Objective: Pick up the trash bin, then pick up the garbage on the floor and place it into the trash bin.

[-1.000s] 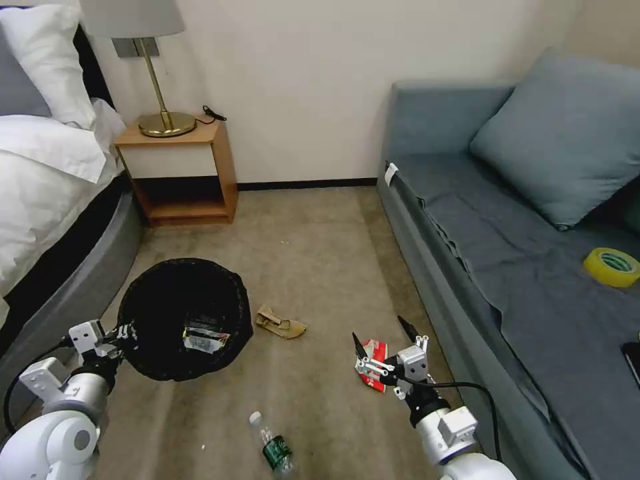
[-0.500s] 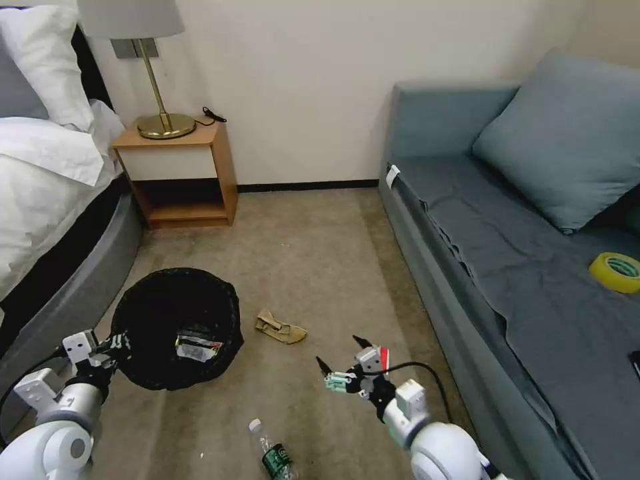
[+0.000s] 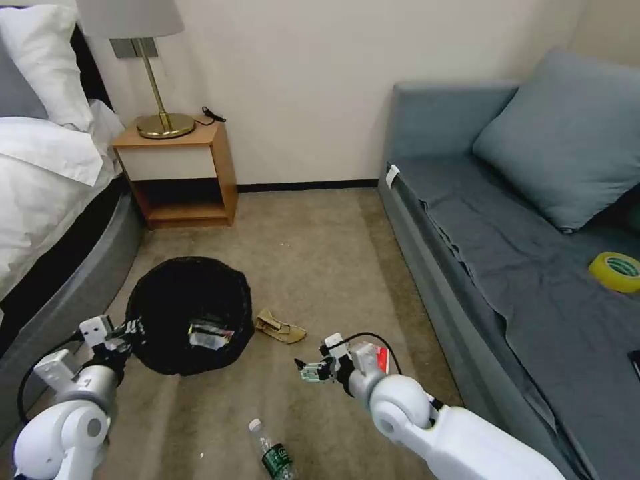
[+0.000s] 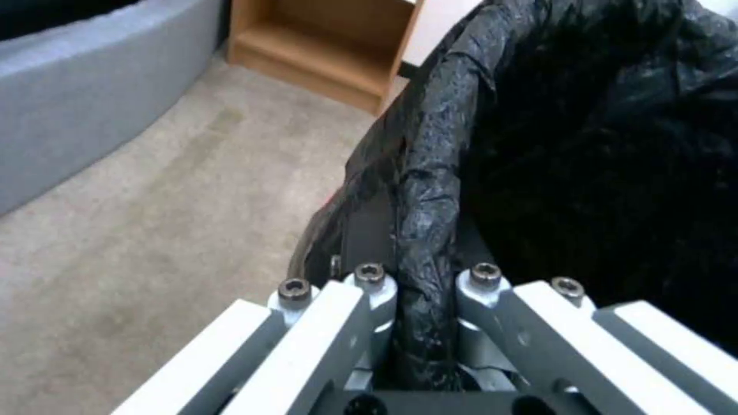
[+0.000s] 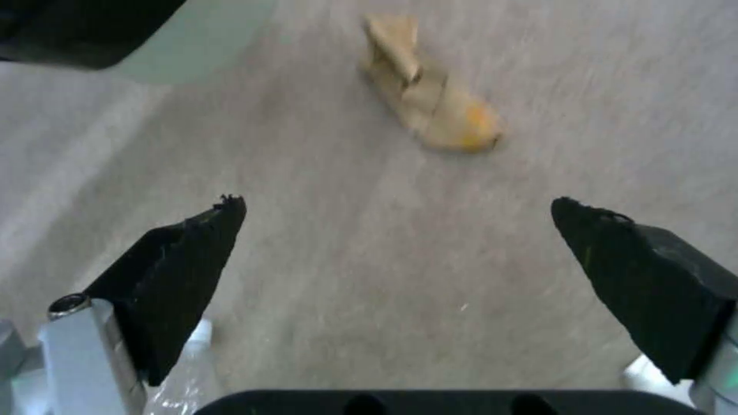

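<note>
While the left gripper [image 4: 423, 323] stays out of the hunt, clamped on the bag-lined rim of the trash bin [image 3: 190, 313] near the bed, we're mid-collection: one wrapper [image 3: 210, 333] is already inside. Right gripper [image 5: 400, 271] hangs wide open and empty above the carpet, facing the crumpled tan paper [image 5: 426, 112] just beside the bin; judging by that, next it must drop and close around a piece of litter

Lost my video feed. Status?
Left gripper shut on trash bin rim. Right gripper open above carpet, crumpled paper ahead. Nothing between.
</note>
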Available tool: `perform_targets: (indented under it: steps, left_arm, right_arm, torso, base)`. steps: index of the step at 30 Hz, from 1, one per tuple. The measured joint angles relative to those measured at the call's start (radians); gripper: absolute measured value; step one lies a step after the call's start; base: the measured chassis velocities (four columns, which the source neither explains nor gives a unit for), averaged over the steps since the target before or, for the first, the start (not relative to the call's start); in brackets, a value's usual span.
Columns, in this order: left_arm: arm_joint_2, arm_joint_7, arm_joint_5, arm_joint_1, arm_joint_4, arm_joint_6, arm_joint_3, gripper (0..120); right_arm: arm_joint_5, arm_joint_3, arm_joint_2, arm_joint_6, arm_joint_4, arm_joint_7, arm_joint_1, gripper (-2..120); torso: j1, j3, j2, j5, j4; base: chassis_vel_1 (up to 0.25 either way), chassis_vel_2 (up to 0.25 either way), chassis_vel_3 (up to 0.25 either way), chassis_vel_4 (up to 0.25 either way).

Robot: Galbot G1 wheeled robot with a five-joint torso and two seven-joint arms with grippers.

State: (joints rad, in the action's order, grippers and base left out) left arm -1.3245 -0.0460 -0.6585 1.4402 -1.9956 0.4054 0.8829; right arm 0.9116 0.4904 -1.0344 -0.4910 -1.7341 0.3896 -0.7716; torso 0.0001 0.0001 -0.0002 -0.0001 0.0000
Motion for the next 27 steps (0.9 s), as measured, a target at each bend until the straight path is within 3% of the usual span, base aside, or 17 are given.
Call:
perform_targets:
  steps: [4,8,14,27]
  left_arm:
    - [-0.037,0.012,0.026,0.017,-0.006,-0.008,-0.005,4]
    - [-0.052,0.023,0.034,0.027,-0.001,-0.020,0.005,4]
    - [-0.062,0.037,0.028,0.033,0.004,-0.035,0.018,4]
    - [-0.061,0.041,0.019,0.033,0.001,-0.036,0.026,4]
  right_arm:
    - [0.129,0.110,-0.060,-0.046,0.087,0.078,0.099,100]
    - [0.160,0.168,-0.094,-0.073,0.140,0.088,0.137,100]
    - [0.127,0.311,-0.038,-0.095,0.173,0.011,0.188,100]
    - [0.126,0.402,-0.007,-0.153,0.111,-0.052,0.202,100]
  torso:
    - [0.000,0.000,0.000,0.0000,0.0001]
    - [0.000,0.000,0.000,0.0000,0.0003]
    - [0.000,0.000,0.000,0.0000,-0.0002]
    - [0.000,0.000,0.000,0.0000,0.0000]
  base:
    - [0.000,0.000,0.000,0.000]
    - [0.000,0.000,0.000,0.000]
    - [0.000,0.000,0.000,0.000]
    - [0.000,0.000,0.000,0.000]
